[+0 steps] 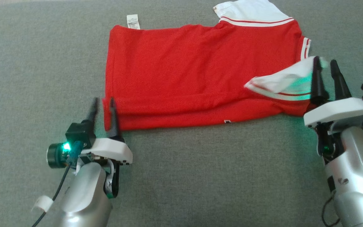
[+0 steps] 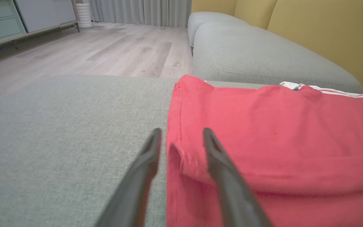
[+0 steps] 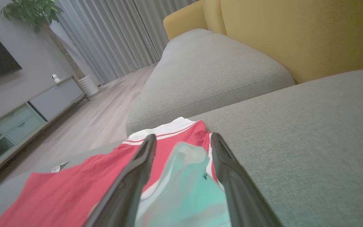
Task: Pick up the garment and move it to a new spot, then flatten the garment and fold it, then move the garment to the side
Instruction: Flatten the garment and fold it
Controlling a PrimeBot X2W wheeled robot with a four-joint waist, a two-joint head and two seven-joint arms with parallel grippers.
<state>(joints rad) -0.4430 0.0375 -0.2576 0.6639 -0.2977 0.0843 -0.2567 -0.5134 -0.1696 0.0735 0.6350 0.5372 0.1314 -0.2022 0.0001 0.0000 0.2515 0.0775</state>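
Fingers (image 1: 115, 124) on the left gripper (image 1: 103, 101) are spread a little, straddling the near-left hem corner (image 1: 107, 117) of the red shirt (image 1: 184, 69). That corner pokes up between them, but nothing's actually pinched as far as I can see. Same deal on the right gripper (image 1: 325, 63): its fingers stand wider apart, with the white sleeve (image 1: 282, 82) lying loose in the gap.

The shirt sits flat-ish and doubled over on the grey sofa cushion (image 1: 27, 78), from the middle out toward the right side, with its other white sleeve up near the far edge.

Handling-wise it looks like a light, floppy knit. My guess is it'll sag and drag wherever it isn't held, and a thin single layer could slip out of those skinny fingers. I'd grab the hem corner and the sleeve or shoulder seam, where the fabric is doubled and stitched, catching every layer so the fold doesn't fall open.
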